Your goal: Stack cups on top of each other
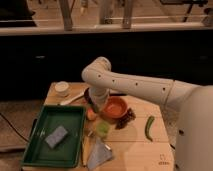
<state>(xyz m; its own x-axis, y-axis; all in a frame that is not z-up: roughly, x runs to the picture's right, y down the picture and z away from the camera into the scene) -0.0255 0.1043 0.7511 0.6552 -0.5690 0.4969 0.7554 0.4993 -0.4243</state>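
A pale yellow-green cup (103, 128) stands on the wooden table (135, 150), just in front of the wide orange bowl (116, 106). My gripper (94, 106) hangs from the white arm (130, 85) at the bowl's left edge, behind and a little left of the cup and above it. A small orange round thing (91, 114) lies below and just left of the gripper. The darker olive-brown cup does not show; the arm may hide it.
A dark maroon bowl (89, 93) sits behind the gripper. A green tray (35, 150) with a grey sponge (56, 136) fills the left front. Also here: a white dish (62, 88), a white spoon (72, 98), a green pepper (149, 127), a grey cloth (99, 152), a dark clump (129, 116).
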